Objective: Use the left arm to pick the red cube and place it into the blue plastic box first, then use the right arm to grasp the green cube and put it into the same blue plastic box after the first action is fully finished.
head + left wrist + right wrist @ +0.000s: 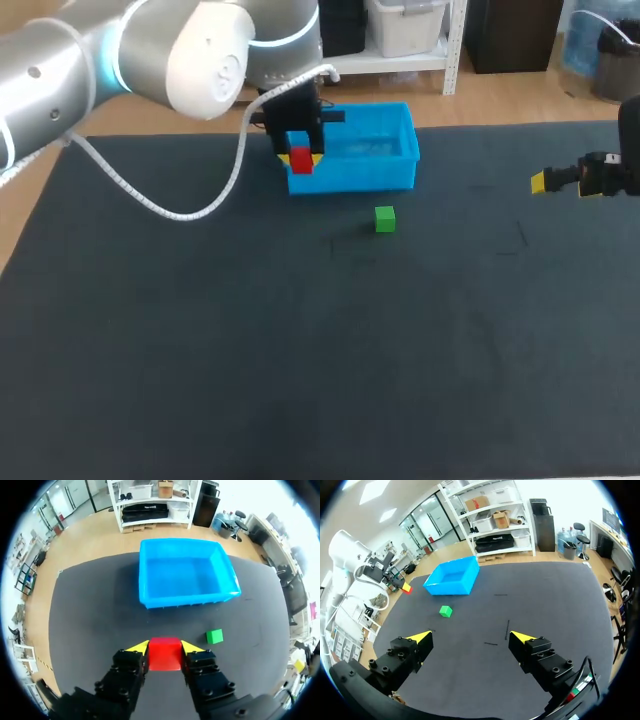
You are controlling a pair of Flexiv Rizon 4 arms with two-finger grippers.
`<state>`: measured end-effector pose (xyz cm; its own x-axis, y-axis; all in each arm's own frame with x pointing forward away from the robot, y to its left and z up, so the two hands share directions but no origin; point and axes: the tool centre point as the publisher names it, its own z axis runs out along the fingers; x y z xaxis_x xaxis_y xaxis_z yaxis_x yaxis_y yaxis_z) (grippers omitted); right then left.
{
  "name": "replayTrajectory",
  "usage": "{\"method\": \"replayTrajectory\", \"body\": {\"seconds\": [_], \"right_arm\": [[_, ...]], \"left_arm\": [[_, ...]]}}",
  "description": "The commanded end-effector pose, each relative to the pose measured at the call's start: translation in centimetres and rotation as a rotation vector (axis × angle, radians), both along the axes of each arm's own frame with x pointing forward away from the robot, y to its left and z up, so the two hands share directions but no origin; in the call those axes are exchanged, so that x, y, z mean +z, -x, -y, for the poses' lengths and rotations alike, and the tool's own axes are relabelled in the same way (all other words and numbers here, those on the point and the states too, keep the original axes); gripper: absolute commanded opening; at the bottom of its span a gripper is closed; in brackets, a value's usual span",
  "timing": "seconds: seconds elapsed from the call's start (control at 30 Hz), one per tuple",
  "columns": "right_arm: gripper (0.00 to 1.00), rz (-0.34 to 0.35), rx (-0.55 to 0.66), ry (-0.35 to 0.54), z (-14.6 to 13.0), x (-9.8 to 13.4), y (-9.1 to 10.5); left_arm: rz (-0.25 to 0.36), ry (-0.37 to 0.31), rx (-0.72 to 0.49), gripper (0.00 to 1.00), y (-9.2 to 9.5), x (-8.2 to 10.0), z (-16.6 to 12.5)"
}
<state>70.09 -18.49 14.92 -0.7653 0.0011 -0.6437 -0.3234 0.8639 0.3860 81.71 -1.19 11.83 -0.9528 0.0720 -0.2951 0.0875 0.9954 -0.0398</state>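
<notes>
The red cube (165,653) is clamped between the yellow tips of my left claw (165,647) — held above the table (200,350), just short of the blue plastic box (150,600). The green cube (215,636) lies on the table near the box's front wall. My right claw (471,637) hangs wide open — well apart from both.

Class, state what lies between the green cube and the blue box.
Only bare mat separates the green cube from the blue box; the head view shows it.
</notes>
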Motion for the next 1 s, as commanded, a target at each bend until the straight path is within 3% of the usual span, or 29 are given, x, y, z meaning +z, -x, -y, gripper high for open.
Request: {"method": "replayTrajectory", "body": {"seconds": [0.03, 0.6, 1.0], "right_arm": [[1.0, -0.001, 0.002, 0.0, 0.1, 0.0, 0.0], [1.0, -0.001, 0.002, 0.0, 0.1, 0.0, 0.0], [1.0, -0.001, 0.002, 0.0, 0.1, 0.0, 0.0]], "left_arm": [[-0.009, 0.023, -0.016, 0.0, -1.5, -0.2, -0.4], [0.067, 0.041, -0.113, 0.0, -8.4, 0.4, -0.5], [0.117, 0.062, -0.195, 0.0, -12.4, -0.9, 0.5]]}}
